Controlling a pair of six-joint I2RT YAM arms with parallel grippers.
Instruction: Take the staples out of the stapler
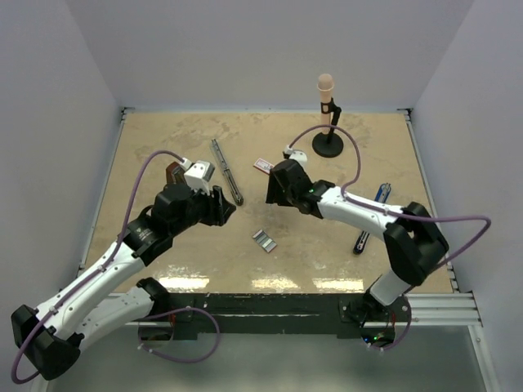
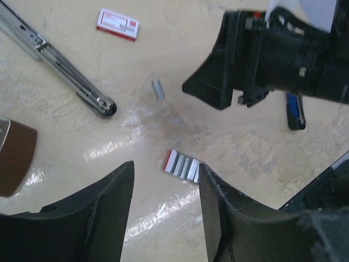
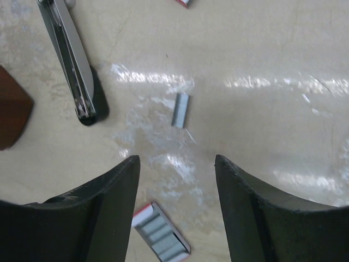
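Table: you have a pale, mottled top filling the middle of the overhead view, with everything in play near its centre.
Left gripper: its fingers stand apart with nothing between them. It hangs over the table left of centre in the overhead view.
Right gripper: it is also spread and empty, right of centre in the overhead view and facing the left one.
Stapler: it lies swung out into one long bar, upper centre-left of the overhead view, and neither gripper touches it.
Stand: a black base with a peach-coloured top sits at upper right, well apart from the work.
Blue-and-black tool: it is at the right, partly hidden under the right arm.
Brown object: it sits at the left edge of the left wrist view. You cannot tell what it is.
Red-and-white box: it lies at the top of the left wrist view, beyond the stapler's tip.
The staples: this ridged silvery block lies flat on the table at lower centre, apart from the stapler.
Short grey strip: it lies loose between the red-and-white box and the block.
Progress: you look nearly finished, since the stapler is open and staples are out on the table.
Left to do: check the channel, because these views do not show whether any staples remain inside.
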